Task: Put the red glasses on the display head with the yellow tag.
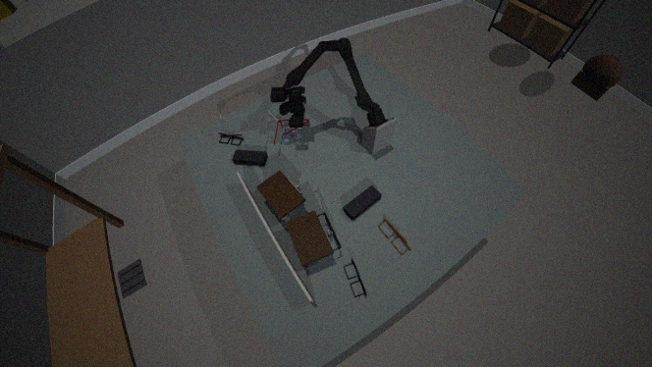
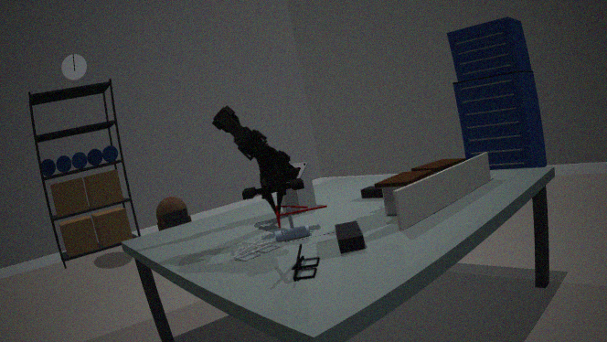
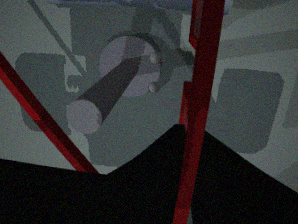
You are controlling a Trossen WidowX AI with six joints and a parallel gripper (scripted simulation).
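Observation:
My gripper is shut on the red glasses and holds them a little above the table, near its far left part. The frame hangs tilted, with one temple pointing down and the other sticking out sideways. Two brown-topped blocks stand mid-table behind a long white board, well away from the gripper. I cannot make out the heads' faces or a yellow tag in this dim light.
A pale cylinder lies right under the gripper. Nearby lie white glasses, black glasses and a black case. Another black case, gold glasses and more black glasses lie beyond the blocks.

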